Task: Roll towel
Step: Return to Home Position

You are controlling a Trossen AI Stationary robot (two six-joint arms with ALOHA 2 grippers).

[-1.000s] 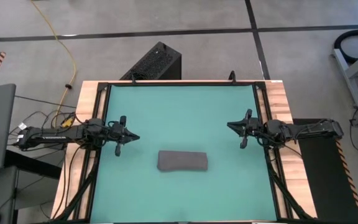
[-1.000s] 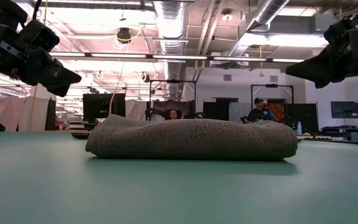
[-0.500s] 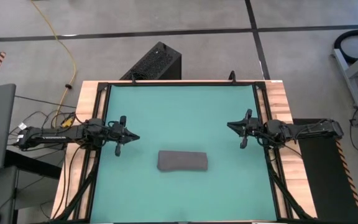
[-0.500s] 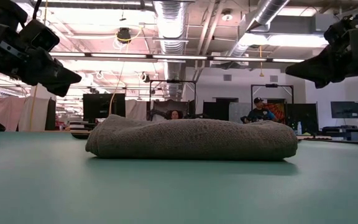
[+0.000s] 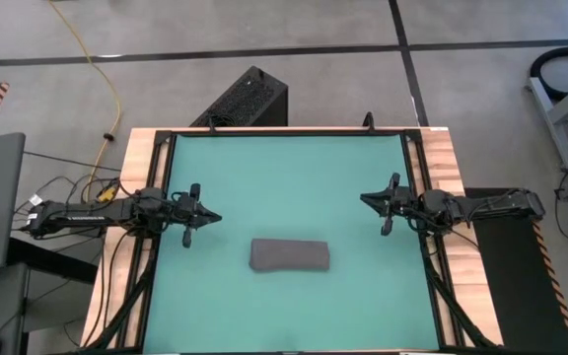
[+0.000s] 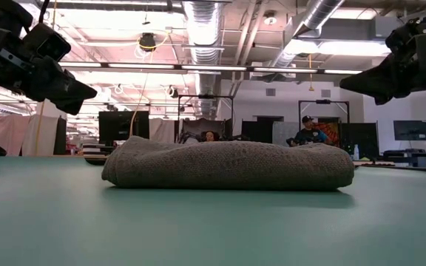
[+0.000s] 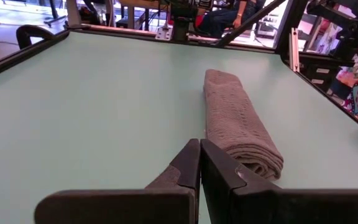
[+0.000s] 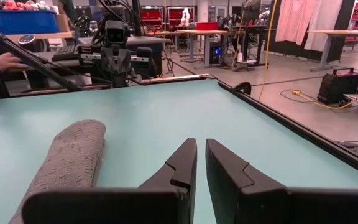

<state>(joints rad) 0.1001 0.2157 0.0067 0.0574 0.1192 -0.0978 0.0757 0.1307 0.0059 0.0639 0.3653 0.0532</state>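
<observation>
1. The left arm's dark two-finger gripper (image 5: pixel 215 217) hovers above the left side of the teal-topped bench (image 5: pixel 284 168), close to its black-framed left edge. It points inward toward the middle. In the left wrist view its fingers (image 7: pixel 185 165) are pressed together with barely a slit between them, and they hold nothing.
2. A black perforated box (image 5: pixel 248 99) stands on the grey floor just beyond the bench's far edge, left of centre.
3. The plain dark grey soft cloth towel (image 5: pixel 290 255) lies rolled into a short, thick bundle on the bench. It sits about midway between the two grippers and well apart from both. In the high view it is nearer the bench edge at the bottom of the picture than either gripper. Its long axis runs left to right. In the low view it rests flat on the surface as a low rounded mound (image 6: pixel 228 165).
4. The right arm's dark two-finger gripper (image 5: pixel 364 198) hangs above the right side of the bench near its right edge, pointing inward. In the right wrist view its fingers (image 8: pixel 179 163) are drawn in to a thin gap, with nothing gripped.
5. In the low view, a person in a cap (image 6: pixel 306 131) shows in the room behind the bench, right of centre.
</observation>
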